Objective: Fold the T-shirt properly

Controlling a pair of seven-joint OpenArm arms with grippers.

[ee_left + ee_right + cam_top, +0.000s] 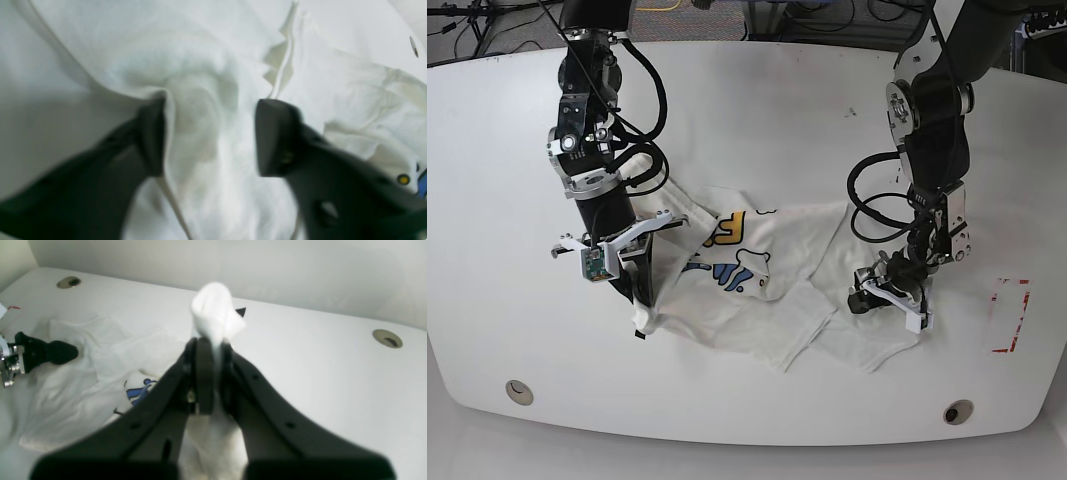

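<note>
Right now the right claw [211,340] is clamped tight on a pinch of white cloth, a tuft poking out past its tips; in the base view it sits at the T-shirt's [757,290] edge on that view's left, cloth drawn up under it

Left claw [210,133]: jaws stand part-way apart, astride a raised ridge of fabric, one tip pressed against the fold. No pinch made yet as far as I can see; wrist view is blurred. In the base view it is low on the shirt's other end

T-shirt lies crumpled across the middle of the white bench [757,110], print facing up at centre, lower part bunched in overlapping flaps

Judgement: step in hand is getting the second grip. To do it well, bring the left jaws together on the ridge only, one layer if possible, not the flap beneath. Keep the right grip firm. Risk: catching two layers, which would drag the whole heap when lifted
</note>
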